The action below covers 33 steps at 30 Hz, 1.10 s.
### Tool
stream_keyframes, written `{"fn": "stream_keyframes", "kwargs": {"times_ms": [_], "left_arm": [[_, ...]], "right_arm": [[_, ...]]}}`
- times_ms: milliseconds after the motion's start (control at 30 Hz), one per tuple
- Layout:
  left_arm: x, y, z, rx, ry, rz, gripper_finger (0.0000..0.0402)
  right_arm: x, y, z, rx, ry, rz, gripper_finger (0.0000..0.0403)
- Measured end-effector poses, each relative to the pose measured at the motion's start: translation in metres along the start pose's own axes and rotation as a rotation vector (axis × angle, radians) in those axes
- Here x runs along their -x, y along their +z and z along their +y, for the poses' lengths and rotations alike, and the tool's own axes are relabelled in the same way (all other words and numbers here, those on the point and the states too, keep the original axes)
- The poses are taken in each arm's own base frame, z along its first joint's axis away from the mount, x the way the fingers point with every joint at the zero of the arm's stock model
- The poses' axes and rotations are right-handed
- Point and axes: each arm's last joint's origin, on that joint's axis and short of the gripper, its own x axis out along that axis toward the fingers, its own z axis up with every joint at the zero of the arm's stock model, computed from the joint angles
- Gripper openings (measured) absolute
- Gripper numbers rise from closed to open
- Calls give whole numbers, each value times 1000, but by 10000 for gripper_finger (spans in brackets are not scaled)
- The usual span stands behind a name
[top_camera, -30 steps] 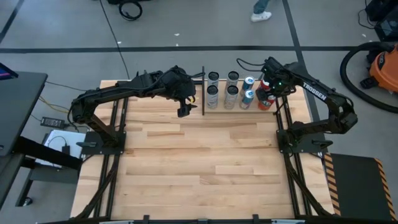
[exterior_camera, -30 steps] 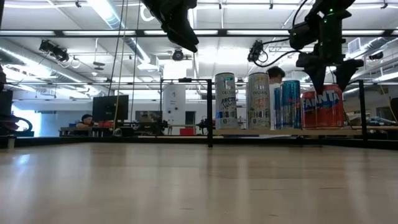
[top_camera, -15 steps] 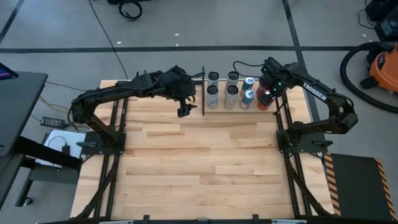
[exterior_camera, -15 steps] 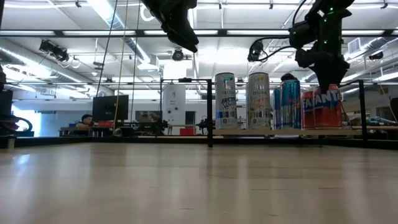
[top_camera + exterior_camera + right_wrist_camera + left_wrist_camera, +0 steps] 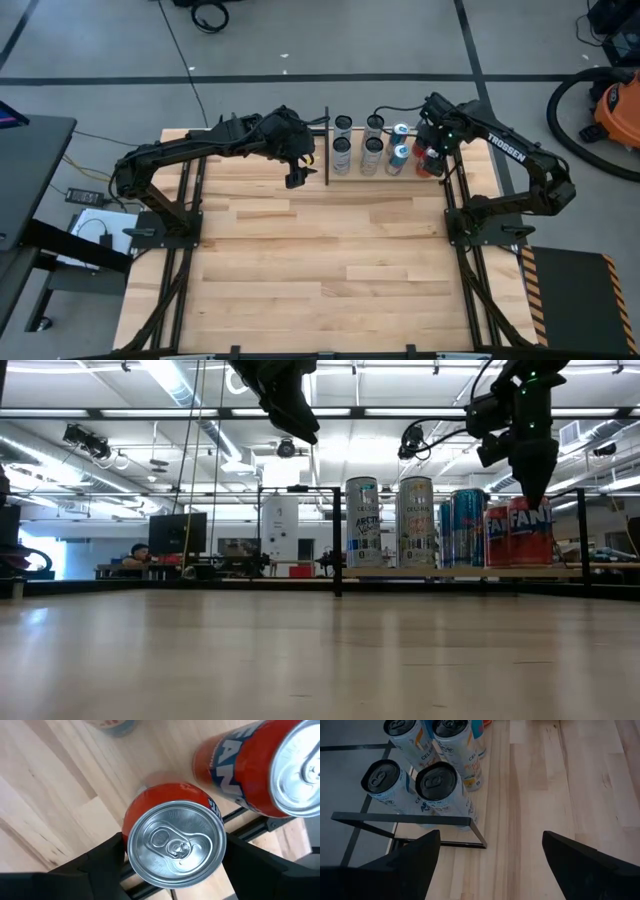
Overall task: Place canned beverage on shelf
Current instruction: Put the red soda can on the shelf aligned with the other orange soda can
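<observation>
The right gripper straddles an orange can at the right end of the shelf, a finger on each side of the can's top; the jaws look closed on it or very nearly so, though whether the pads truly bear on the metal I cannot tell; the can stands upright, its foot at or just above the shelf board, and which of the two I cannot tell.

A second orange can stands just beside it, and that is the main hazard; a finger that spreads on release could shove this neighbour, which sits close to the black rod at the shelf edge, and tip it off.

The blue cans stand close on the other side in the low view; a sideways drift of the arm could knock one into the pale cans beyond and topple the row.

If the jaws part while the can hangs above the board, it could drop, bounce and fall over; if the arm lifts before the jaws part fully, the can could rise with it and tilt.

The left gripper waits above the table just outside the shelf's left rod, jaws wide and empty; I judge it no threat where it hangs.
</observation>
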Motion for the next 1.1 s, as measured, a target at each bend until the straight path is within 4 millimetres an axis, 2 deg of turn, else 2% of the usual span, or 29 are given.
{"fn": "stream_keyframes", "kwargs": {"times_ms": [500,1100], "left_arm": [[0,0,0,0,0,0,353],[0,0,0,0,0,0,353]], "right_arm": [[0,1,0,-59,25,-21,310],[-2,2,1,-60,37,-17,359]]}}
